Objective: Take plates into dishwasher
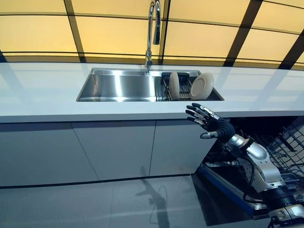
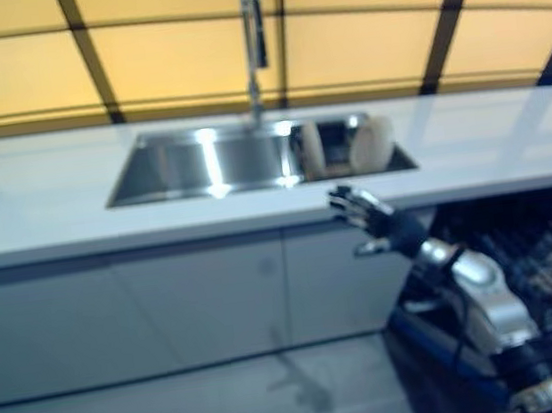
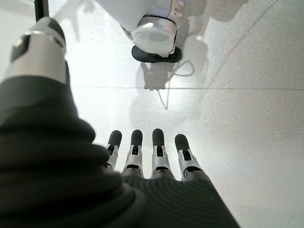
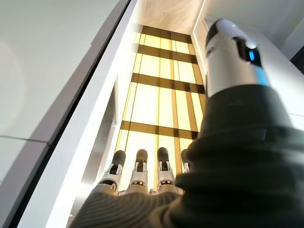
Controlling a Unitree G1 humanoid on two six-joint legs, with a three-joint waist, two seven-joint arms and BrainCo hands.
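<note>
Stainless steel gleamed in the sink (image 1: 118, 88), and at its right end two pale plates (image 1: 202, 86) stood on edge in a dark rack (image 1: 166, 88) — that was where the task's things waited, none of them yet in the dishwasher (image 1: 266, 156), whose wire baskets showed open at the lower right under the worktop (image 1: 42, 90). The right hand (image 1: 206, 119) hung just below the worktop's front edge, fingers (image 1: 195, 113) straight and spread, holding nothing — a reach judged to be barely begun. The left hand (image 3: 152, 156) pointed at the floor (image 3: 247, 95), fingers straight and empty as well. To do this step well, the hand needed to rise clear of the worktop edge first, then come in over the sink toward the nearer, right-hand plate. A pinch on the upper rim, thumb on one face and fingers on the other, looked the safest bet. Lifting straight up out of the rack slots should keep the neighbouring plate from tipping; glazed plates are slick, so a firm closure before lifting mattered.
</note>
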